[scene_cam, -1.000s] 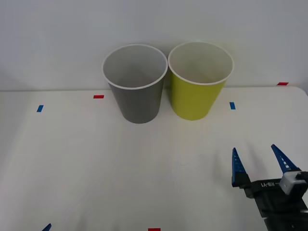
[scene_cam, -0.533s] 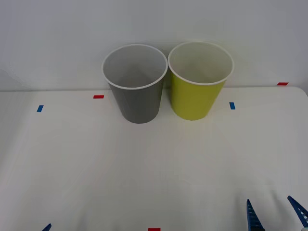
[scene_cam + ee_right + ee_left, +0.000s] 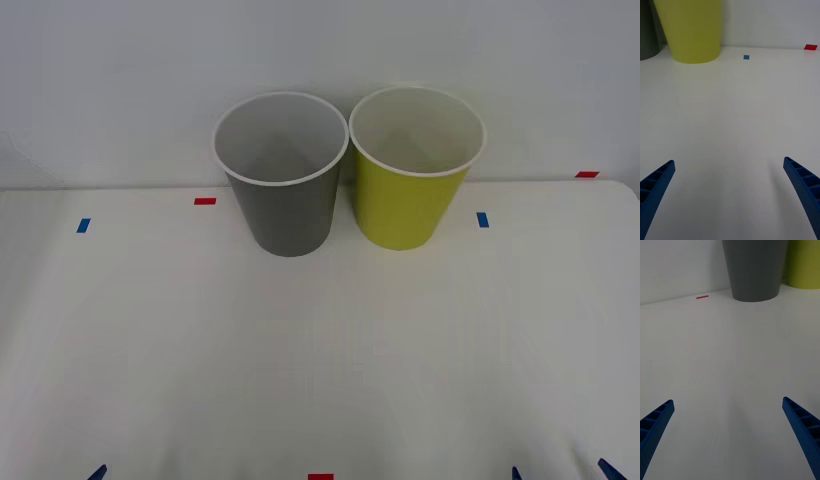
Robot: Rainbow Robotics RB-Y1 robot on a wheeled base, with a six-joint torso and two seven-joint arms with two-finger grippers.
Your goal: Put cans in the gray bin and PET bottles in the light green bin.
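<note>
- Back comes the right gripper — a second ago it stood well onto the bench, and now just its two blue tips peek over the near edge at the right corner.
- Its fingers are spread wide with nothing between them but bare white surface.
- Left gripper is parked low at the near left corner, one blue tip showing; fingers spread wide too, holding nothing.
- Plenty of open room: the whole middle of the bench lies bare between the grippers and the bins.
- Two bins, upright, at the far edge against the wall: gray bin on the left, light green bin on the right, rims just about touching.
- Both bins are well apart from either pair of fingers; the gray one faces the left gripper, the green one sits ahead and to the left of the right gripper.
- Tape marks counted: two blue, three red.
</note>
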